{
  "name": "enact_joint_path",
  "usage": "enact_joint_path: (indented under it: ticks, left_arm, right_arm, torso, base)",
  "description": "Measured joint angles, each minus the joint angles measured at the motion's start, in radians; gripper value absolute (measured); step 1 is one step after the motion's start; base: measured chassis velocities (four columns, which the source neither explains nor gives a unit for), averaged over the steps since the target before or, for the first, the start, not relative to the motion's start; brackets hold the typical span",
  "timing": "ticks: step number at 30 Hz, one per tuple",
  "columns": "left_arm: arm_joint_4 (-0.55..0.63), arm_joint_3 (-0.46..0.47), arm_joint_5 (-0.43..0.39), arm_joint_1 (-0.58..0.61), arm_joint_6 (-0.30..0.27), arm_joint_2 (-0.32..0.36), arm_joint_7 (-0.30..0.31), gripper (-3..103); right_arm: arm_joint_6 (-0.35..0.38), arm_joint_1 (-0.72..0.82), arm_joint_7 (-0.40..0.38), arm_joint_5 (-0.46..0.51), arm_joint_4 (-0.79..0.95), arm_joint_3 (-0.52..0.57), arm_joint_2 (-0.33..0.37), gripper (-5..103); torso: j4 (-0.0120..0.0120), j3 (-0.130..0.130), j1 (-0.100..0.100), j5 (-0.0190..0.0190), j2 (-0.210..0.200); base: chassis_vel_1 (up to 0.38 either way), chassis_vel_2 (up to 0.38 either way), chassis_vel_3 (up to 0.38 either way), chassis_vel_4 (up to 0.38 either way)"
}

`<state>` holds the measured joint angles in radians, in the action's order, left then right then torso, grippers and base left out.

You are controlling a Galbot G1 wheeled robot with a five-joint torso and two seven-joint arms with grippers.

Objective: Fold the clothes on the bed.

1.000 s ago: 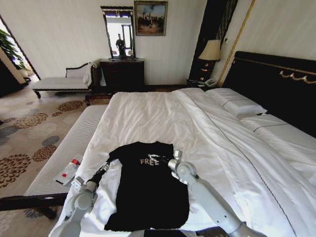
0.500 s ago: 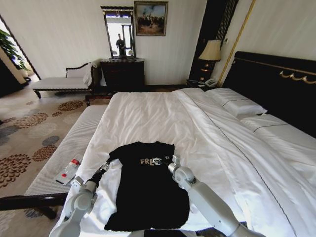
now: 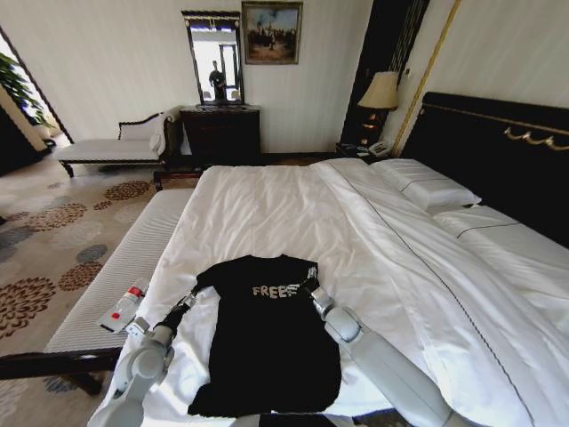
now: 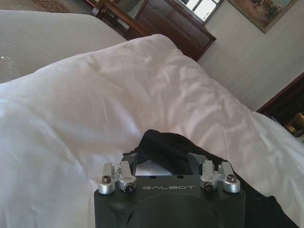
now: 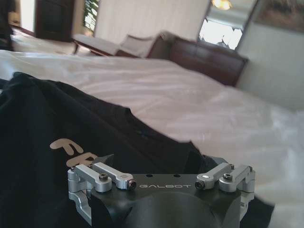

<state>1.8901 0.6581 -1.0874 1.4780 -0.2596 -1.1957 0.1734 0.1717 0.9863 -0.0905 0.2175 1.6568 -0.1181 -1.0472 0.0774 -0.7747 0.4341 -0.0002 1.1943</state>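
Observation:
The clothes, one black T-shirt point(image 3: 267, 338) with white "FREE" lettering, lie flat near the foot of the bed point(image 3: 267, 209). My left gripper point(image 3: 189, 301) rests at the shirt's left sleeve. In the left wrist view that gripper point(image 4: 163, 159) is open, with the black sleeve point(image 4: 166, 147) bunched between its fingers. My right gripper point(image 3: 308, 281) sits low at the shirt's right shoulder, beside the lettering. In the right wrist view it point(image 5: 159, 159) is open over the black fabric point(image 5: 42, 123), and one fingertip point(image 5: 107, 157) shows by the letters.
A pale upholstered bench point(image 3: 133, 258) runs along the bed's left side with a plastic bottle point(image 3: 123, 307) on it. Pillows point(image 3: 425, 189) and the dark headboard point(image 3: 498, 151) are to the right. White duvet spreads beyond the shirt.
My right gripper has turned and moved right toward the shirt's right shoulder edge. The left gripper and the shirt have stayed where they were.

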Motion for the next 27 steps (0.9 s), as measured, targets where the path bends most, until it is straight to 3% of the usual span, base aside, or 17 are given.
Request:
enact_joint_path:
  ticks: [2, 4, 7, 8, 9, 11, 12, 13, 15, 16, 18, 19, 20, 21, 23, 25, 27]
  left_arm:
    - [0.007, 0.007, -0.006, 0.002, -0.001, 0.004, 0.001, 62]
    - [0.008, 0.011, -0.008, 0.004, -0.002, 0.009, 0.002, 62]
    - [0.007, 0.015, -0.013, 0.004, -0.002, 0.009, 0.003, 62]
    - [0.007, 0.018, -0.015, 0.004, -0.002, 0.009, 0.004, 62]
    - [0.009, 0.019, -0.014, 0.004, -0.002, 0.009, 0.005, 62]
    - [0.014, 0.019, -0.014, 0.006, -0.002, 0.009, 0.006, 60]
    - [0.016, 0.019, -0.009, 0.008, -0.002, 0.010, 0.006, 62]
    - [0.017, 0.019, -0.003, 0.009, -0.003, 0.011, 0.006, 63]
    - [0.018, 0.018, -0.002, 0.009, -0.003, 0.012, 0.007, 63]
    - [0.021, 0.018, -0.005, 0.009, -0.004, 0.013, 0.012, 63]
    - [0.022, 0.018, -0.005, 0.008, -0.004, 0.014, 0.014, 63]
    - [0.027, 0.018, -0.014, 0.008, -0.006, 0.014, 0.018, 64]
    - [0.028, 0.019, -0.019, 0.007, -0.007, 0.015, 0.019, 64]
    - [0.026, 0.023, -0.019, 0.005, -0.008, 0.019, 0.023, 64]
    - [0.026, 0.022, -0.021, 0.004, -0.009, 0.019, 0.024, 64]
    - [0.034, 0.022, -0.004, 0.011, -0.010, 0.023, 0.024, 63]
    - [0.039, 0.017, 0.004, 0.015, -0.010, 0.024, 0.021, 63]
  right_arm:
    - [0.032, 0.019, 0.030, 0.067, 0.026, 0.023, -0.017, 100]
    - [0.185, 0.024, -0.139, 0.183, 0.094, 0.020, -0.055, 100]
    - [0.120, 0.029, -0.127, 0.156, 0.095, 0.040, -0.089, 100]
    - [0.268, 0.034, -0.247, 0.242, 0.131, 0.049, -0.136, 100]
    - [0.240, 0.039, -0.253, 0.133, 0.116, 0.055, -0.161, 100]
    - [0.192, 0.049, -0.186, 0.113, 0.108, 0.065, -0.168, 100]
    - [0.324, 0.063, -0.225, 0.114, 0.132, 0.062, -0.182, 100]
    - [0.334, 0.064, -0.232, 0.034, 0.124, 0.069, -0.193, 100]
    - [0.283, 0.063, -0.197, 0.033, 0.117, 0.078, -0.193, 100]
    - [0.369, 0.066, -0.234, 0.148, 0.142, 0.077, -0.192, 100]
    - [0.366, 0.063, -0.270, 0.071, 0.135, 0.084, -0.201, 100]
    - [0.302, 0.063, -0.203, 0.128, 0.138, 0.096, -0.191, 100]
    - [0.327, 0.069, -0.201, 0.181, 0.151, 0.098, -0.185, 100]
    - [0.436, 0.060, -0.310, 0.097, 0.160, 0.103, -0.191, 100]
    - [0.359, 0.047, -0.300, 0.053, 0.142, 0.107, -0.198, 100]
    - [0.458, 0.058, -0.339, 0.225, 0.166, 0.137, -0.214, 100]
    - [0.393, 0.057, -0.332, 0.234, 0.174, 0.145, -0.211, 100]
  torso:
    - [-0.0005, 0.000, 0.000, -0.0003, 0.000]
    - [-0.0005, 0.000, 0.000, -0.0012, 0.000]
    - [-0.0006, 0.000, 0.000, 0.0003, 0.000]
    - [-0.0006, 0.000, 0.000, -0.0009, 0.000]
    - [-0.0007, 0.000, 0.000, -0.0003, 0.000]
    - [-0.0004, 0.000, 0.000, -0.0005, 0.000]
    - [-0.0004, 0.000, 0.000, -0.0005, 0.000]
    - [0.0000, 0.000, 0.000, 0.0001, 0.000]
    - [-0.0004, 0.000, 0.000, -0.0010, 0.000]
    - [-0.0005, 0.000, 0.000, -0.0008, 0.000]
    - [-0.0003, 0.000, 0.000, 0.0001, 0.000]
    - [-0.0008, 0.000, 0.000, -0.0010, 0.000]
    - [-0.0013, 0.000, 0.000, -0.0012, 0.000]
    - [0.0000, 0.000, 0.000, -0.0008, 0.000]
    - [-0.0001, 0.000, 0.000, -0.0010, 0.000]
    - [0.0001, 0.000, 0.000, 0.0008, 0.000]
    - [-0.0010, 0.000, 0.000, -0.0001, 0.000]
  base:
    - [0.000, 0.000, 0.000, 0.000]
    - [0.000, 0.000, 0.000, 0.000]
    - [0.000, 0.000, 0.000, 0.000]
    - [0.000, 0.000, 0.000, 0.000]
    - [0.000, 0.000, 0.000, 0.000]
    - [0.000, 0.000, 0.000, 0.000]
    - [0.000, 0.000, 0.000, 0.000]
    - [0.000, 0.000, 0.000, 0.000]
    - [0.000, 0.000, 0.000, 0.000]
    - [0.000, 0.000, 0.000, 0.000]
    - [0.000, 0.000, 0.000, 0.000]
    - [0.000, 0.000, 0.000, 0.000]
    - [0.000, 0.000, 0.000, 0.000]
    - [0.000, 0.000, 0.000, 0.000]
    - [0.000, 0.000, 0.000, 0.000]
    - [0.000, 0.000, 0.000, 0.000]
    - [0.000, 0.000, 0.000, 0.000]
